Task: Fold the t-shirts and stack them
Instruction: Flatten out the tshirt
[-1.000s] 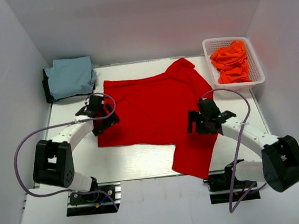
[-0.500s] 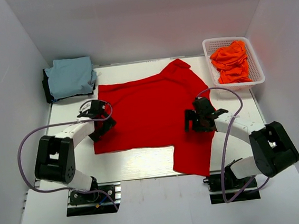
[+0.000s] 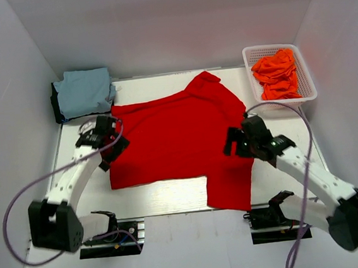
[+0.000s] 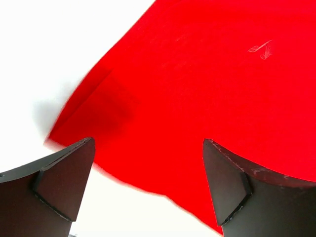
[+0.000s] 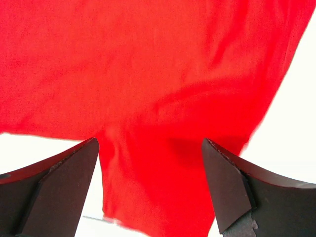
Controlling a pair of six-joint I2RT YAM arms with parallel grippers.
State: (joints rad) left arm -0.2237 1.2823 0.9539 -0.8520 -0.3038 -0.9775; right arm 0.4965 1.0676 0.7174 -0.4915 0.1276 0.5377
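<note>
left tool (image 4: 148, 148) agape | right tool (image 5: 150, 144) agape | red t-shirt (image 3: 172, 131) flat — long axis left-right, hem left

- The table (image 3: 166, 197) is mostly taken up by a red shirt (image 3: 173, 134), spread out flat.
- A folded blue shirt (image 3: 85, 91) is parked far left.
- A basket (image 3: 266, 48) is set far right.

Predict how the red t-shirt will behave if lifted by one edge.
The red t-shirt is probably floppy: it lies flat with soft creases, so it would sag from the pinch. It looks thin, so likely light. Pushed, it would probably bunch rather than slide whole.
</note>
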